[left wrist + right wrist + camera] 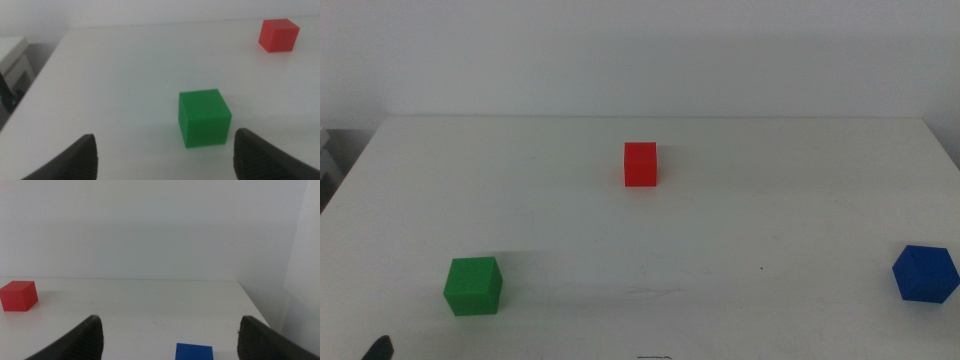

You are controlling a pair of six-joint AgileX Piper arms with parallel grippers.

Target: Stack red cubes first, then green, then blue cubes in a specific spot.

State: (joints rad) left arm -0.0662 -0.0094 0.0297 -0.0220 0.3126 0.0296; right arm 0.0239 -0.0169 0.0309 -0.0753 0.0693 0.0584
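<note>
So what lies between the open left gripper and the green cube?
Nothing: in the left wrist view only bare white tabletop separates the left gripper from the green cube.

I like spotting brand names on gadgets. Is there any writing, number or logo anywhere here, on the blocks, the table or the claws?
None: no view shows any readable text.
Red cube: plain faces.
Green cube: plain faces.
Blue cube: plain faces.
White table: no lettering or sign.
Left gripper and right gripper: open dark jaws, unmarked.
</note>
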